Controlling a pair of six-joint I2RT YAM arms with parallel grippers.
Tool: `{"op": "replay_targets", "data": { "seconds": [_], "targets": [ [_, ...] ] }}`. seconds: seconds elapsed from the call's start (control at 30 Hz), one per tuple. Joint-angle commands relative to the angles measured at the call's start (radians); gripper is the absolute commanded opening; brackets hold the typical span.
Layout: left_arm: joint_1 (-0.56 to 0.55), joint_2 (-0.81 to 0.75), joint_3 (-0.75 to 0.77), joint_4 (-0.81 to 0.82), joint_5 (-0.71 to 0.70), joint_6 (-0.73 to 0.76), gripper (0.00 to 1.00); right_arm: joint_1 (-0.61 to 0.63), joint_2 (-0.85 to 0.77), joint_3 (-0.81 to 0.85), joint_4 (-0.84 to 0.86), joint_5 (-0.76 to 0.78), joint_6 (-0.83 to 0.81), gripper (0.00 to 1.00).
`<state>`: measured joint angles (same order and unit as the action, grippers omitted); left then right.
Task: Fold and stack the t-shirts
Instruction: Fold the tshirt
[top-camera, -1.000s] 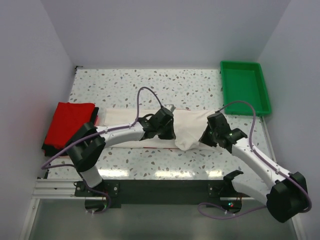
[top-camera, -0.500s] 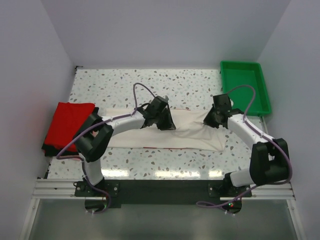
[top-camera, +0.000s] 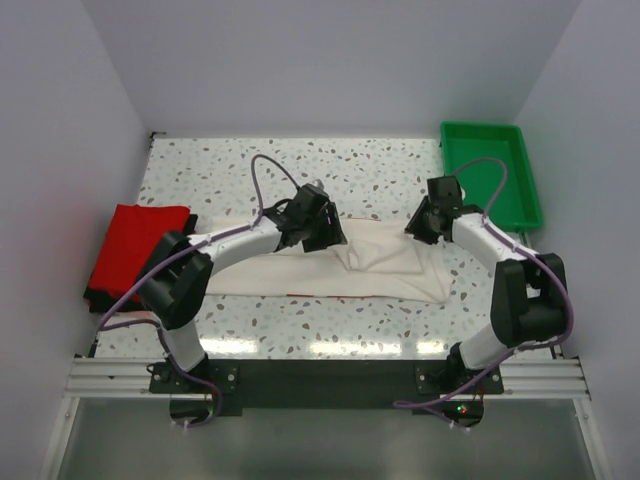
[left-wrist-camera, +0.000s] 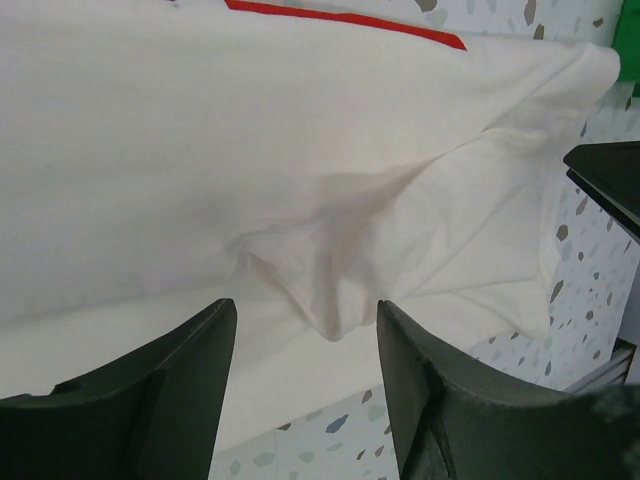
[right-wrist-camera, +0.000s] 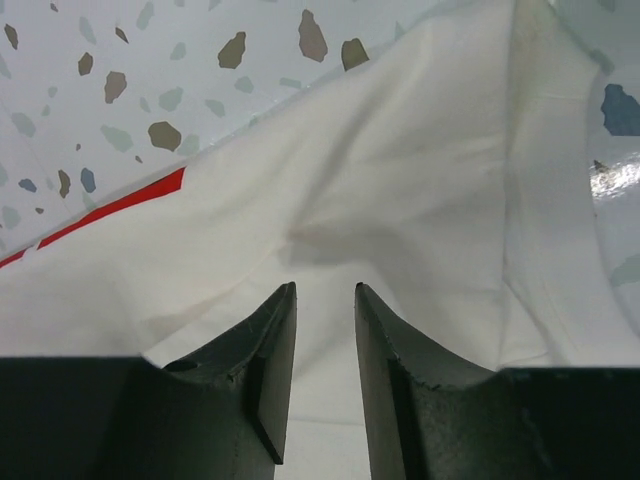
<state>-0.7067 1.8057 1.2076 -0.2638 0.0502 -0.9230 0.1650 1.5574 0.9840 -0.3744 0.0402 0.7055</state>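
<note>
- The cream-white t-shirt (top-camera: 330, 275) lies across the middle of the table (top-camera: 220, 170) as a long band, with its right end doubled over itself. The red t-shirt (top-camera: 135, 245) lies folded at the left edge, close beside it.
- The left hand (left-wrist-camera: 305, 320) hangs low over the band with its fingers (left-wrist-camera: 180, 390) wide apart and nothing between them. A raised pucker (left-wrist-camera: 320, 300) of cloth sits just in front of the gap. If this hand lifts away at a slant, I think one finger can catch the pucker and pull the fold open.
- The right hand (right-wrist-camera: 325, 295) is over the right end, with only a narrow gap between its fingers. No cloth seems to be pinched, but the tips are very near to the surface. If it rises with so small a gap, the top layer may drag up with it.
- The doubled end, near the green tray (top-camera: 448, 175), is not flat, and its edges do not meet evenly. In my judgement, a next fold made over it comes out crooked, and the shirt then sits badly on the stack.
- Pressing down to smooth the pucker may push the whole band along the table, because nothing holds it.
</note>
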Motion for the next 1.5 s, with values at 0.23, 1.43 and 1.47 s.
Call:
{"op": "replay_targets", "data": {
  "seconds": [0.23,1.43,1.47],
  "targets": [
    [-0.048,-0.071,0.073,-0.075,-0.168,0.193,0.6,0.01,-0.111,-0.004,-0.005,0.035,-0.044,0.46],
    [-0.047,0.398,0.438,-0.048,-0.076,-0.06,0.41,0.079,0.861,0.963,-0.234,-0.039,-0.239,0.46],
    [-0.042,0.418,0.461,-0.035,-0.058,-0.057,0.42,0.079,0.897,1.087,-0.247,-0.063,-0.253,0.46]
  ]
}}
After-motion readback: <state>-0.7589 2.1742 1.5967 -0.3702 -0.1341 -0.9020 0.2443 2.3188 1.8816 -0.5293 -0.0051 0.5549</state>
